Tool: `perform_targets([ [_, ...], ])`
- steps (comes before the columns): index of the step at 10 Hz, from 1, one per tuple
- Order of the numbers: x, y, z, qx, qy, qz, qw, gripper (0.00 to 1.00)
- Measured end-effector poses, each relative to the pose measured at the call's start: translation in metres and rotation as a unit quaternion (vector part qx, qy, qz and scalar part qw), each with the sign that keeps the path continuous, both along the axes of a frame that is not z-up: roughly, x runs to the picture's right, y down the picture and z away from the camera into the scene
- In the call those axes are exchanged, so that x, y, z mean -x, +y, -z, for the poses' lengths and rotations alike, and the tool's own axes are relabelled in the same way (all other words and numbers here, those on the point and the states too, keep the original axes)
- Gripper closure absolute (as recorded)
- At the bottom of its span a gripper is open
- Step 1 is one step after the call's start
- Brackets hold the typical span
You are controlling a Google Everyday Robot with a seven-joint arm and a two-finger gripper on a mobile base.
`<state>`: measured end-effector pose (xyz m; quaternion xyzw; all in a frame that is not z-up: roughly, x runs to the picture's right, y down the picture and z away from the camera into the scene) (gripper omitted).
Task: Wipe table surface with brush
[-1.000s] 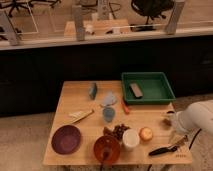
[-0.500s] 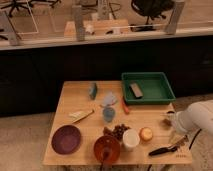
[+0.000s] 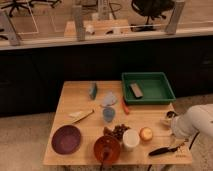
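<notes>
The table surface (image 3: pixel 80 97) is a light wooden top with a small dark printed mark (image 3: pixel 180 156) near its front right corner. The brush (image 3: pixel 164 149) is slim with a black handle. It lies flat near the front right edge, pointing left and slightly toward the front. My white arm (image 3: pixel 195 121) reaches in from the right. My gripper (image 3: pixel 176 136) is at the arm's end, open and well above the table. It does not touch the brush.
A green tray (image 3: pixel 161 96) with a dark block (image 3: pixel 136 90) stands at the back right. A blue sponge (image 3: pixel 93 90), blue cup (image 3: pixel 108 114), purple bowl (image 3: pixel 66 139), red bowl (image 3: pixel 107 147), white cup (image 3: pixel 130 139) and orange fruit (image 3: pixel 145 133) crowd the middle and front.
</notes>
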<state>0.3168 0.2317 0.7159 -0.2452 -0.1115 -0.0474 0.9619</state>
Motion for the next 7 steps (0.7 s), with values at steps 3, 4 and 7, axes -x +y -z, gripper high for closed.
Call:
perform_targets([
  [3,-0.007,0.026,-0.008,-0.001,-0.007,0.028,0.9996,0.20],
  [4,-0.010,0.034,-0.015,0.000,-0.005,0.033,0.9994,0.20],
  [7,-0.019,0.059,-0.035,0.007,0.004,0.030,0.9995,0.20],
])
